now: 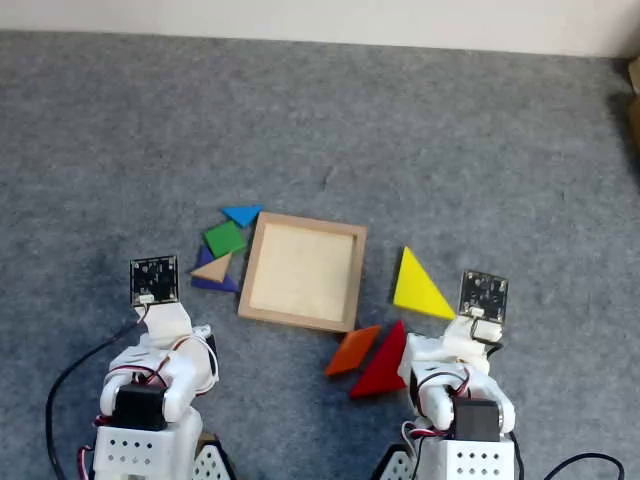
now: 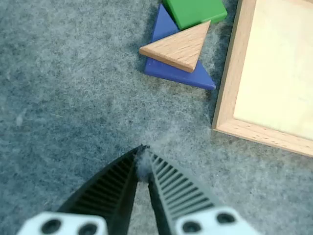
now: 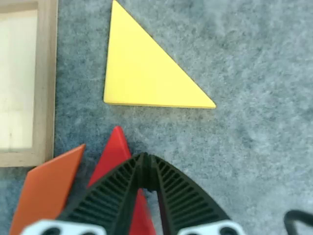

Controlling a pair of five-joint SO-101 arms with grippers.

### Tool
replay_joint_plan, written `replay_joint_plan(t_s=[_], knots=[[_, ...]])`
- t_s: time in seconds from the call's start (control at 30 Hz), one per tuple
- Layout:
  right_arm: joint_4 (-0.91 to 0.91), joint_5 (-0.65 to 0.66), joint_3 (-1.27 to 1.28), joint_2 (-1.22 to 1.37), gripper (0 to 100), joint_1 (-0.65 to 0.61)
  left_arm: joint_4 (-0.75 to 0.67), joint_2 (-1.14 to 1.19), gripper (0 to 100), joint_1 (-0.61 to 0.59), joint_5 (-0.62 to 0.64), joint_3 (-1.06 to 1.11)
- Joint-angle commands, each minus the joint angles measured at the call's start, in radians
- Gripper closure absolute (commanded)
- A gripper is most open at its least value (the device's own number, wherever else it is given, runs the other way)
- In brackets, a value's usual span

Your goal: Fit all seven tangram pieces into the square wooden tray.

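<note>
Grey carpet [image 1: 420, 130] covers the surface, a pale wall [image 1: 320, 18] behind.

White arms [image 1: 165, 370], black cables [image 1: 62, 385], ribbed dark grippers [image 2: 143, 152]

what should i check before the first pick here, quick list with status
1. The tray is empty: ok.
2. The left gripper is open for a pick: not ok, shut.
3. The right gripper is open: not ok, shut, over the red triangle.
4. The yellow triangle lies free of other pieces: ok.
5. The wood triangle lies alone: not ok, it rests on the blue triangle.
</note>
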Motion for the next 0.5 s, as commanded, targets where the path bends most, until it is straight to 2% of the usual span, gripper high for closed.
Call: replay_joint_plan(t_s=[0.0, 0.13, 0.2, 0.3, 0.47], knots=[[-0.047, 0.009, 0.045, -0.013, 99.2, 0.096, 0.005, -0.004, 99, -0.008, -0.008, 0.019], [-0.2, 0.298, -0.056, -0.013, 99.2, 0.151, 0.005, -0.004, 99, -0.008, -0.008, 0.019], [-0.275, 0.384, -0.082, -0.013, 99.2, 0.16, 0.005, -0.004, 99, -0.008, -0.008, 0.019], [-0.289, 0.451, -0.108, -0.012, 99.1, 0.162, 0.005, -0.004, 99, -0.008, -0.008, 0.019], [-0.232, 0.434, -0.309, -0.01, 93.7, 0.154, 0.005, -0.004, 99, -0.008, -0.008, 0.019]])
